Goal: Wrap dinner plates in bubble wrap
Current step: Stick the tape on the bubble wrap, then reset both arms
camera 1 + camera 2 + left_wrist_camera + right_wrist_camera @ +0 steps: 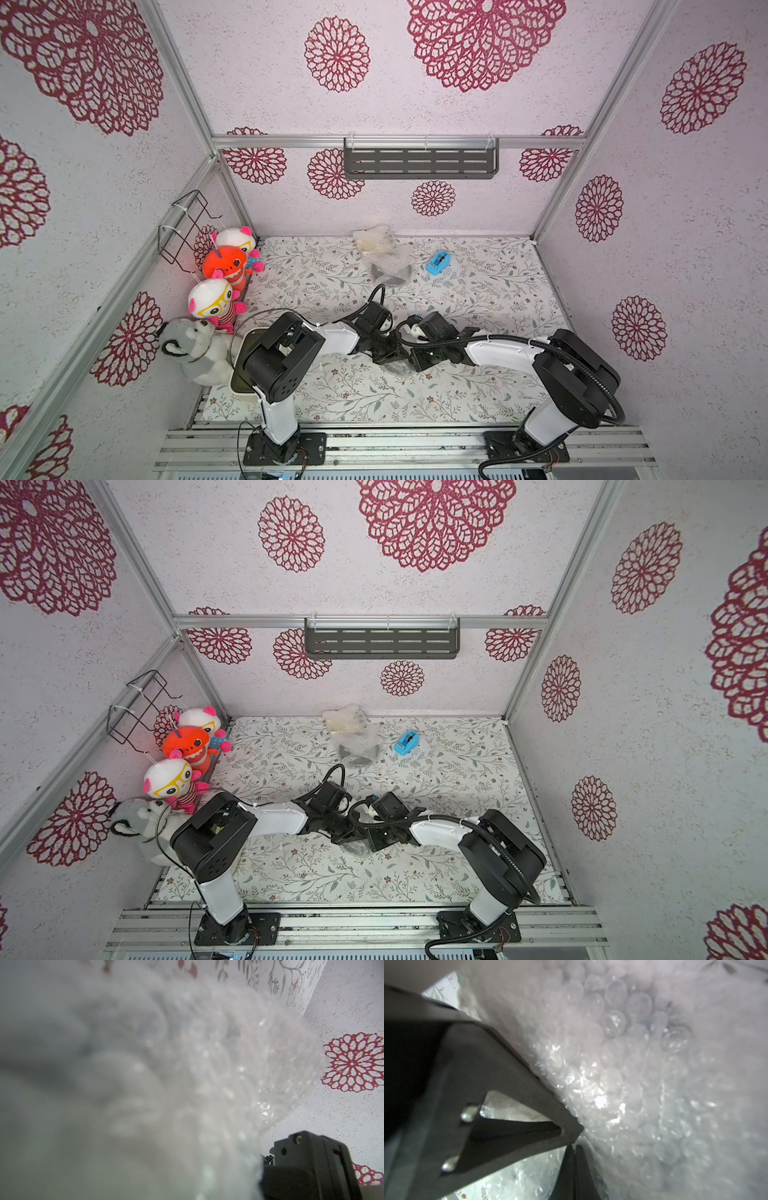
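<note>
Both arms are reaching in over the table and meeting a little in from the middle of its front edge. The left gripper and the right gripper are sitting just beside each other there, tips facing, over a crumpled piece of bubble wrap that is lying on the table and showing beneath them in both top views. In the right wrist view the right gripper's fingers are pressing together at their tips and pinching a fold of that sheet, whose bubbles are filling the rest of the picture. In the left wrist view the sheet is bulging up close and blurred and is hiding the fingers. The left gripper is closed too, though whether any wrap is caught in it cannot be told; nor can it be told whether a plate is lying inside this sheet.

At the middle of the back edge a cream bundle in wrap is leaning against the wall; just in front of it and touching it, a black plate is lying under its own crinkled wrap. A blue tape dispenser is standing near it, toward the right edge. Four plush toys are lining the left edge; a cream container with a dark inside is sitting at the front left corner, mostly under the left arm.
</note>
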Tool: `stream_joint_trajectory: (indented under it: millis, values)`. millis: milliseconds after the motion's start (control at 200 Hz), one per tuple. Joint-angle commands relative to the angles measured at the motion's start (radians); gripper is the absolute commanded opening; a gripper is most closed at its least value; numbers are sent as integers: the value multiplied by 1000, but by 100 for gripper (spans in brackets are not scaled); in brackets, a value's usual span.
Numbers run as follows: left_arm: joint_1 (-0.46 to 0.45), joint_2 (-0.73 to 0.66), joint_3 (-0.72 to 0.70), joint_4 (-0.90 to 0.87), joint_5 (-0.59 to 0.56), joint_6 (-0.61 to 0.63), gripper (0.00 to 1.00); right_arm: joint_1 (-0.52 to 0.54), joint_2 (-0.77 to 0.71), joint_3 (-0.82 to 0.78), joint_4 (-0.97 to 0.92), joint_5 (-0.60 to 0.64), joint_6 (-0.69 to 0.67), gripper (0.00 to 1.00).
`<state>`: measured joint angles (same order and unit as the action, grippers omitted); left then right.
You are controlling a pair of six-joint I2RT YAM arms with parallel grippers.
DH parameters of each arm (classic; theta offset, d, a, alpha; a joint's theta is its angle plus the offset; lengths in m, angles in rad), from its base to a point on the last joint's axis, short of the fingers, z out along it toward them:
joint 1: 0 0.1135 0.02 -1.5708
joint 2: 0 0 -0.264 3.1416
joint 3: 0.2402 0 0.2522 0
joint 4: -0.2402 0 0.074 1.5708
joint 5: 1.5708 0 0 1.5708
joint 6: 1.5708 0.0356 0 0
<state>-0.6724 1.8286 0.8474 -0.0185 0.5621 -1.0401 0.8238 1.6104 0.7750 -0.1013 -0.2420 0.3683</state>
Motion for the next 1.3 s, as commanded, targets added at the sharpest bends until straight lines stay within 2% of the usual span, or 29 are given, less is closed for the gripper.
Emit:
stream_joint_trajectory:
  millis: [0, 105, 145, 185, 275, 290, 305, 320, 380, 460, 505, 575, 671, 716, 751, 791, 901, 966, 1026, 1081, 1146, 1181, 1216, 1241, 1291]
  values:
    - [-1, -24, -32, -119, -109, 25, 0, 9, 19, -28, -41, -30, 2, 0]
    - [-1, -91, -27, -138, -149, 37, 1, -14, -131, 46, -57, 32, -48, 1]
    - [-1, -92, -23, -142, -152, 36, 1, -44, -196, 85, -72, 90, -67, 18]
    - [-1, -82, -17, -149, -151, 37, 0, -90, -258, 107, -84, 176, -75, 30]
    - [-1, -62, -31, -121, -146, 18, 0, -271, -384, 50, -50, 397, -89, 58]
    - [-2, -62, -37, -111, -143, 14, 0, -305, -401, 28, -25, 435, -99, 69]
    - [-1, -62, -42, -100, -143, 10, 0, -340, -417, 3, -2, 475, -108, 92]
    - [-1, -62, -47, -93, -142, 6, 0, -375, -429, -18, 19, 509, -115, 98]
    - [0, -63, -54, -78, -140, -1, 0, -517, -459, -76, 91, 614, -126, 99]
    - [-2, -58, -54, -78, -142, -3, 0, -668, -452, -140, 219, 681, -160, 99]
    - [-3, -57, -56, -74, -140, -4, 0, -741, -427, -178, 307, 653, -197, 99]
    - [-3, -55, -55, -74, -140, -6, 0, -811, -361, -224, 436, 538, -233, 99]
    - [-3, -65, -45, -83, -140, -6, 0, -847, -256, -288, 625, 397, -210, 99]
    - [-2, -85, -35, -95, -139, -2, 0, -847, -214, -339, 780, 358, -229, 99]
    - [1, -112, -25, -95, -132, 0, 3, -847, -183, -377, 889, 321, -242, 99]
    - [3, -151, -8, -100, -122, 1, 7, -847, -183, -355, 849, 296, -286, 99]
    - [18, -302, 71, -161, -123, 43, 19, -851, -177, -428, 1038, 233, -359, 99]
    - [34, -388, 128, -240, -160, 104, 27, -862, -99, -494, 1241, 170, -365, 99]
    - [54, -469, 182, -327, -237, 178, 33, -860, -67, -551, 1371, 180, -357, 99]
    - [77, -540, 215, -425, -369, 248, 37, -867, -84, -543, 1324, 218, -347, 99]
    - [106, -622, 221, -545, -670, 335, 50, -853, -82, -518, 1276, 263, -347, 99]
    - [119, -666, 184, -572, -935, 363, 56, -844, -76, -515, 1288, 284, -351, 99]
    - [146, -704, 119, -541, -1136, 391, 59, -836, -80, -511, 1269, 301, -354, 99]
    - [180, -727, 49, -479, -1222, 434, 61, -831, -80, -511, 1267, 327, -352, 99]
    - [259, -760, -89, -290, -1319, 540, 65, -824, -79, -510, 1267, 364, -348, 99]
